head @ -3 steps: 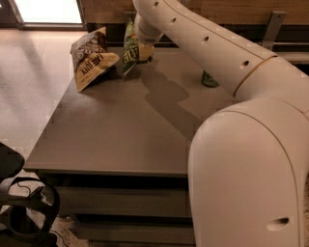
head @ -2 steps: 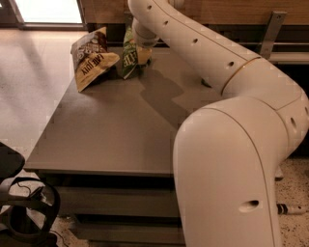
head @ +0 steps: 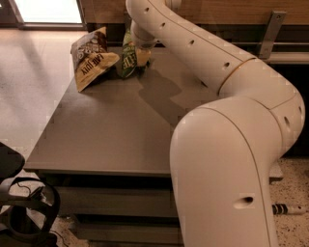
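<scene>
I look through the camera and I see my robot's big white arm (head: pixel 227 159). It fills the right side of my view. It bends and reaches up and over to the far end of a grey table (head: pixel 111 135). The gripper (head: pixel 142 58) is at the end of the arm, low down by the table top near the far edge. It is right up against a green chip bag (head: pixel 126 60), on the bag's right side. The wrist hides most of the gripper, so I cannot tell if it is spread wide or pressed together, or if it has hold of the bag.

The green chip bag stands at the back of the table, near the middle of the far edge. It stands up and leans a little. Just beside it, on its left, is a brown chip bag (head: pixel 91 60) with yellow on the front. The brown bag tips over to one side, and its corner sticks out toward the left edge of the table. The two bags are so close that I cannot tell if they touch.

The arm puts a dark shadow on the table next to the green bag. Behind the table is a wooden wall (head: pixel 217 9) with a metal bracket (head: pixel 270 29) on it. The floor (head: pixel 29 72) on the left is pale and shiny. Down in the left corner there is a black thing with cables (head: pixel 19 212), and I cannot tell what it is
</scene>
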You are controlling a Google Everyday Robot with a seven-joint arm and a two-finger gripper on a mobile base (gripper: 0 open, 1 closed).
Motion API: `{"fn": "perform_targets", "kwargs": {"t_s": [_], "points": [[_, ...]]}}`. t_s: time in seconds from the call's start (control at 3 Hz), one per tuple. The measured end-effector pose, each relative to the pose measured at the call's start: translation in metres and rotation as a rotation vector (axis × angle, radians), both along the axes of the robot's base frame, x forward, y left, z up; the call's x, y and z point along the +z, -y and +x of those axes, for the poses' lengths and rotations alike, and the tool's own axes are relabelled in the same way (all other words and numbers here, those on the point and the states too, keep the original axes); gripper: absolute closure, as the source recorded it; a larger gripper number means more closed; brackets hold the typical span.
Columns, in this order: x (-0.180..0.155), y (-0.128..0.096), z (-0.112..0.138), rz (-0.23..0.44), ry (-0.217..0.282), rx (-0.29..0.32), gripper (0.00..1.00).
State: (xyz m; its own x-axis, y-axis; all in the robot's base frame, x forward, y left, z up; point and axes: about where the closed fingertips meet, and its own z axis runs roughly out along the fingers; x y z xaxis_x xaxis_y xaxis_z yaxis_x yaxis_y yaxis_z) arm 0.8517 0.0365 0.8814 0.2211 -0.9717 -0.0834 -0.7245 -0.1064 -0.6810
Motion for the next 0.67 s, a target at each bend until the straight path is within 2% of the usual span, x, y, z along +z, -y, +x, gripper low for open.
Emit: {"fn": "perform_targets", "kwargs": {"t_s": [0.33,0.67], "points": [[-0.003,-0.0008,0.0002,-0.002,-0.004,0.001,0.42],[-0.0077,-0.0021,0.0005,-0.004,-0.01,0.003,0.09]]}}
